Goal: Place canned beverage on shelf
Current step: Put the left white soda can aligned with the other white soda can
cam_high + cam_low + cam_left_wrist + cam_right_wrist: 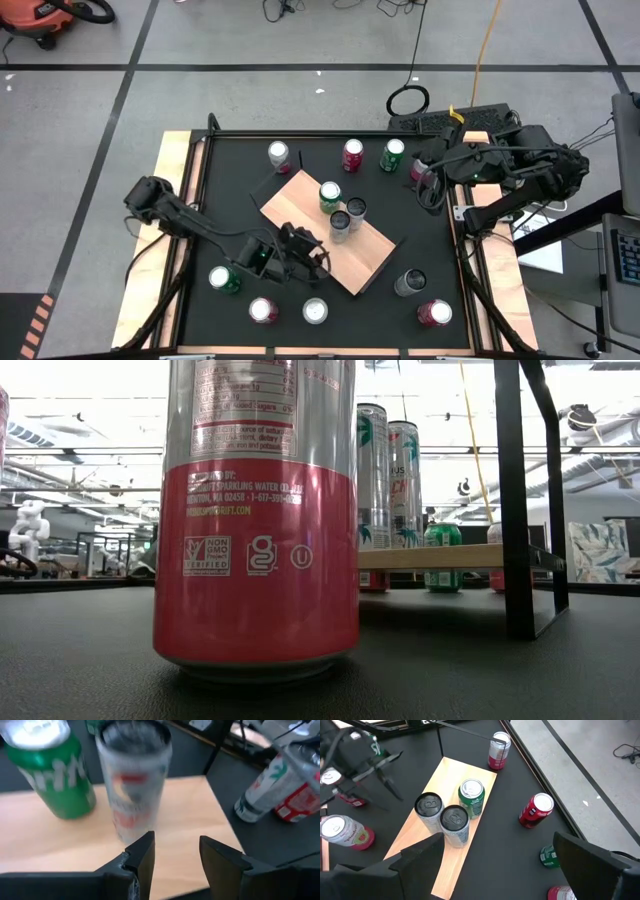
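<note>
The shelf (345, 255) is a tan board on the black table, with three upright cans on it: a green one (329, 197) and two silver ones (355, 209) (340, 225). My left gripper (176, 855) is open just short of the nearer silver can (132, 780) and raised over the shelf's near left part (316, 258), with nothing between its fingers. The green can (55, 770) stands beside that silver one. My right gripper (495, 865) waits open, high over the table's far right (432, 185).
Loose cans stand around the shelf: three along the far side (279, 155) (352, 154) (392, 154) and several along the near edge, among them (224, 279) (315, 311) (434, 313). One of these fills the low view (255, 520). A black corner rod (515, 500) stands at the shelf's end.
</note>
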Robot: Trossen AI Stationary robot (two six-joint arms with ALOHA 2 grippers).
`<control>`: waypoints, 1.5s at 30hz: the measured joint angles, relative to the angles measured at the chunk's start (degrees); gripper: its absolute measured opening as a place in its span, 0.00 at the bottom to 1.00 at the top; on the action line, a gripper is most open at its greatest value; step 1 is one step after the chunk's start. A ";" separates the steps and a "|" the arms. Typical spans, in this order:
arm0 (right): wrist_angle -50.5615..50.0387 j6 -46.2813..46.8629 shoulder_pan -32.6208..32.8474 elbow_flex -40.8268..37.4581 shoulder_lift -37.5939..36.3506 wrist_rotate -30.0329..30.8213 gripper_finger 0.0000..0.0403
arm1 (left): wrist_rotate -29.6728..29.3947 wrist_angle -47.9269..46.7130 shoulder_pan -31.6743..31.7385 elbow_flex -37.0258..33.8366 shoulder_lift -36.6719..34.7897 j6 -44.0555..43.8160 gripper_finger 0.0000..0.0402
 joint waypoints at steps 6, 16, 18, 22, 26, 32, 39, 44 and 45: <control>-0.19 0.19 0.04 0.00 0.00 -1.55 0.87 | 4.95 1.04 4.28 0.00 -5.85 2.68 0.40; -0.19 0.32 0.04 0.00 0.02 -1.49 0.87 | 6.98 3.54 8.05 0.09 -10.66 12.72 0.48; -0.19 0.95 0.04 0.00 0.02 -1.49 0.87 | 7.00 3.62 8.25 0.03 -9.88 14.33 0.56; -0.19 2.41 0.04 -0.02 0.02 -1.46 0.87 | 7.19 3.52 8.18 -0.14 -8.77 15.14 0.73; -0.19 2.97 0.04 -0.02 0.02 -1.44 0.87 | 7.77 3.38 8.22 -1.16 -6.97 15.07 0.83; -0.17 2.95 0.04 -0.02 0.02 -1.18 0.87 | 8.68 5.20 8.19 -1.19 -5.42 17.26 0.85; 0.29 2.60 0.04 -0.02 0.02 -0.96 0.87 | 9.33 7.03 9.26 -1.18 -3.52 17.97 0.85; 0.27 2.56 -0.01 -0.02 0.02 -0.90 0.87 | 10.25 7.75 10.38 -1.35 -2.86 18.85 0.85; 0.27 2.56 -0.01 -0.02 0.02 -0.90 0.87 | 10.65 8.55 10.66 -1.22 -2.75 19.21 0.85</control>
